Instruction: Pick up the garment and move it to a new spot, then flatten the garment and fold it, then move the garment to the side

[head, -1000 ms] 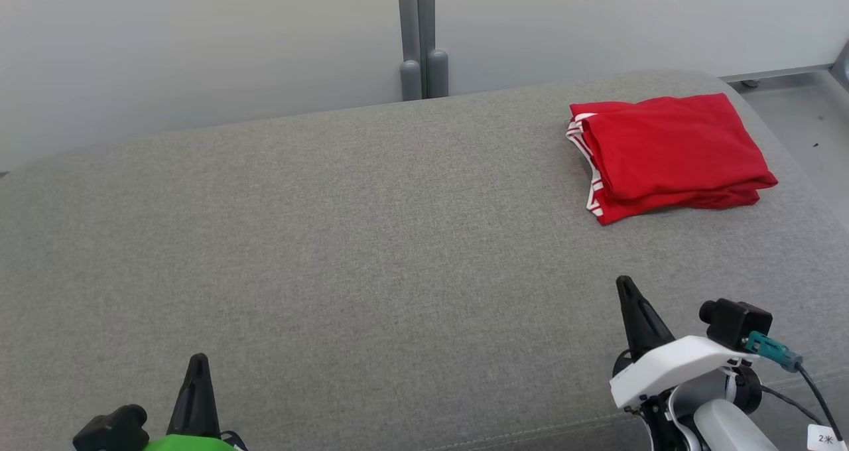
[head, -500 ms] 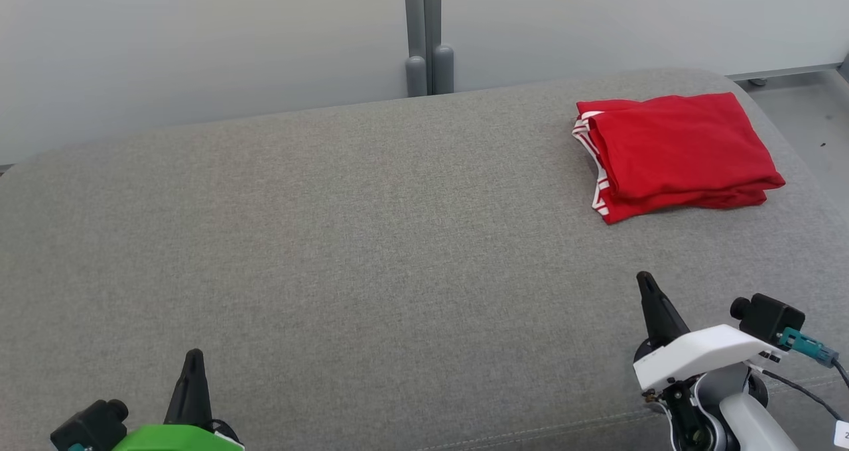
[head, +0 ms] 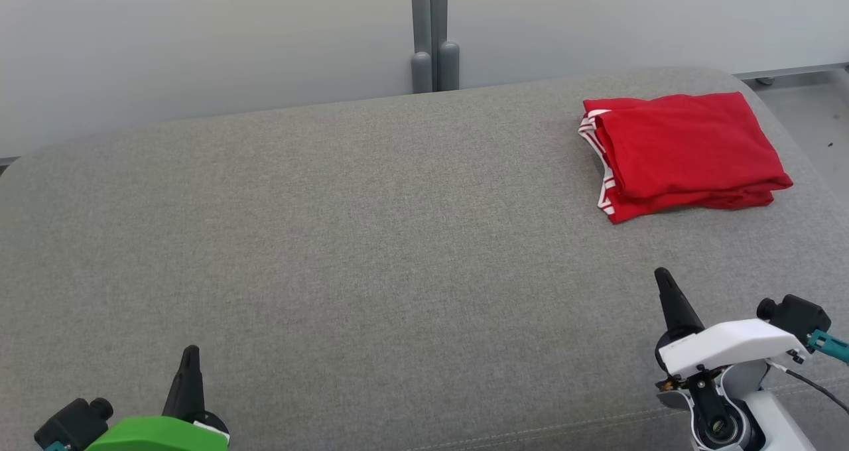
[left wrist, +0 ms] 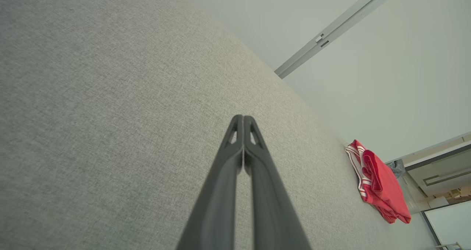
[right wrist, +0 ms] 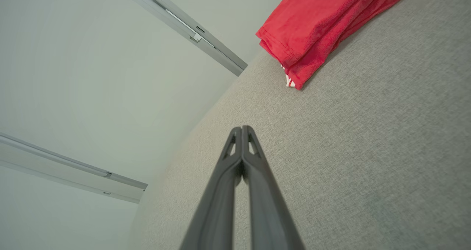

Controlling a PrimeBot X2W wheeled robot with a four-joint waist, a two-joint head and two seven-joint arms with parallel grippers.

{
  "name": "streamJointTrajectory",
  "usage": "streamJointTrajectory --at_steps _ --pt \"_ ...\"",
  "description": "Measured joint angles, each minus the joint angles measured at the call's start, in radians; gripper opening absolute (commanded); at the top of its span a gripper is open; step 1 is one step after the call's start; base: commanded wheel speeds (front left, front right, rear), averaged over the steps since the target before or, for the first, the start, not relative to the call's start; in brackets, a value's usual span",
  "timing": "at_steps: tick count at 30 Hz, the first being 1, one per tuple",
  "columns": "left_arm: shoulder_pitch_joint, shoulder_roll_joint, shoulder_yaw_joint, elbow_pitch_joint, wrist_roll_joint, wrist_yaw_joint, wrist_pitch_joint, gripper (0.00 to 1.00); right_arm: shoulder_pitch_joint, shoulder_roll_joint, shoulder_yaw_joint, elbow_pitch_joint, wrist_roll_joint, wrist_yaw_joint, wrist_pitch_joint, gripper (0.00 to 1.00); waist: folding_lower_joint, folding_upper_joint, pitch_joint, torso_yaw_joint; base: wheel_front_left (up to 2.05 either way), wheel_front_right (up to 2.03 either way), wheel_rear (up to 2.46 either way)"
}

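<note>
The garment (head: 686, 151) is red with white stripes along one edge, folded into a neat rectangle at the far right of the grey cushion (head: 371, 239). It also appears at the right in the left wrist view as the garment (left wrist: 379, 185), and at the top of the right wrist view as the garment (right wrist: 323, 18). My left gripper (head: 190, 353) is at the near left, shut and empty, its fingers pressed together (left wrist: 243, 118). My right gripper (head: 662, 275) is at the near right, well short of the garment, shut with nothing in it (right wrist: 241, 129).
A pale wall with a grey vertical post (head: 434, 33) runs behind the cushion. The cushion's far right corner rounds off toward a strip of grey floor (head: 806, 116). Its front edge runs along the bottom of the head view.
The head camera has shifted, sliding the whole scene slightly right. Both grippers have moved only slightly; the garment lies unmoved.
</note>
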Motion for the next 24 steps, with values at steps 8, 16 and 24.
streamJointTrajectory --at_steps 8,16,24 --pt "-0.025 0.003 0.011 0.014 -0.110 -0.020 0.028 0.00 -0.005 0.007 -0.040 0.004 0.100 0.019 0.025 0.00 0.0000 0.0000 0.004 0.006 0.00 0.00 0.00" --pt "-0.049 0.005 0.019 0.031 -0.208 -0.037 0.050 0.00 -0.008 0.013 -0.082 0.009 0.192 0.039 0.052 0.00 0.0000 0.0000 0.008 0.012 0.00 0.00 0.00" --pt "-0.070 0.008 0.031 0.049 -0.317 -0.057 0.077 0.00 -0.020 0.019 -0.124 0.014 0.292 0.061 0.075 0.00 0.0000 0.0001 0.012 0.018 0.00 0.00 0.00"
